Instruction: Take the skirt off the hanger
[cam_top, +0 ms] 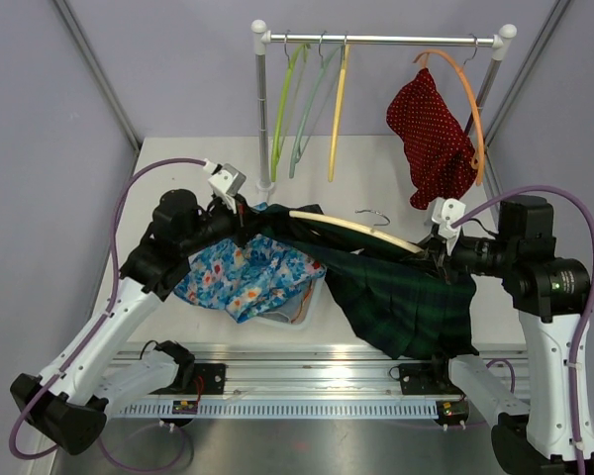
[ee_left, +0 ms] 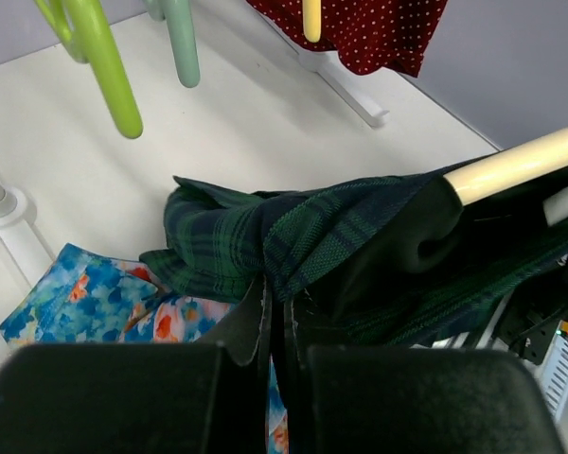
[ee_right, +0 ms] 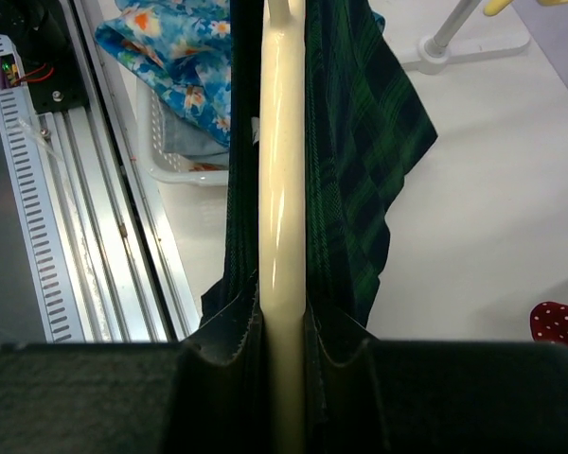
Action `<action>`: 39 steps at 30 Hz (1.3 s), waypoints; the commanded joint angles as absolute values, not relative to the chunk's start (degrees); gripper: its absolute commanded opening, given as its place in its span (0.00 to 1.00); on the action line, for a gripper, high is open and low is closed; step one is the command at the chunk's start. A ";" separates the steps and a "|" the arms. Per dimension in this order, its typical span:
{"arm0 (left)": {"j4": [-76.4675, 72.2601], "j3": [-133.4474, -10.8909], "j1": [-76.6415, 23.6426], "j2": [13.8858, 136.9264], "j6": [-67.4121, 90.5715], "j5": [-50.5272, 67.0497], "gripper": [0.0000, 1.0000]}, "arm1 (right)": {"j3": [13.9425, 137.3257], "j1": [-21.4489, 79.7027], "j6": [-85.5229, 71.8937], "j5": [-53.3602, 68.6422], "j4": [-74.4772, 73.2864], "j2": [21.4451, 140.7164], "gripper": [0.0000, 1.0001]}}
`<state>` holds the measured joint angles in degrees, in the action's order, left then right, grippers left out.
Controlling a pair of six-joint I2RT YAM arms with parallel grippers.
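A dark green plaid skirt [cam_top: 401, 297] hangs over a cream hanger [cam_top: 361, 231] held level above the table. My right gripper [cam_top: 438, 252] is shut on the hanger's right end; in the right wrist view the cream bar [ee_right: 282, 189] runs between the fingers with skirt cloth [ee_right: 360, 161] on both sides. My left gripper [cam_top: 244, 220] is shut on the skirt's left edge; in the left wrist view the plaid cloth [ee_left: 265, 236] bunches at the fingertips and the hanger bar [ee_left: 521, 163] sticks out of the cloth at the right.
A rack [cam_top: 376, 41] at the back holds green, teal and yellow hangers [cam_top: 317, 99] and an orange hanger with a red dotted garment [cam_top: 431, 134]. A white basket [cam_top: 282, 317] with blue floral cloth [cam_top: 243, 277] sits below the left gripper. A metal rail [cam_top: 307, 371] runs along the near edge.
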<state>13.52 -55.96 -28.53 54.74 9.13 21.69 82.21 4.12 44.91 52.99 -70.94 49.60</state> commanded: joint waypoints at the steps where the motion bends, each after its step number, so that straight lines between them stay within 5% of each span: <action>1: 18.02 -61.06 -23.73 51.25 8.96 21.15 0.00 | 80.86 2.81 50.09 48.43 -71.36 48.95 0.00; 11: 19.69 -68.72 -30.58 56.59 12.57 27.95 0.00 | 80.51 5.27 52.12 48.35 -73.30 53.17 0.00; 21: 20.56 -77.77 -40.24 62.57 11.60 23.82 0.00 | 77.87 12.39 44.48 30.96 -66.19 55.11 0.00; 29: 19.25 -83.49 -49.39 70.31 13.01 20.92 0.00 | 87.18 15.98 42.28 27.78 -67.76 61.17 0.00; 39: 18.37 -87.19 -51.85 71.55 12.92 17.58 0.00 | 80.08 27.33 37.44 11.17 -64.44 64.17 0.00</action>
<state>26.22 -81.69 -49.34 74.74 11.84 14.76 82.61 26.52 39.99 18.76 -68.73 64.31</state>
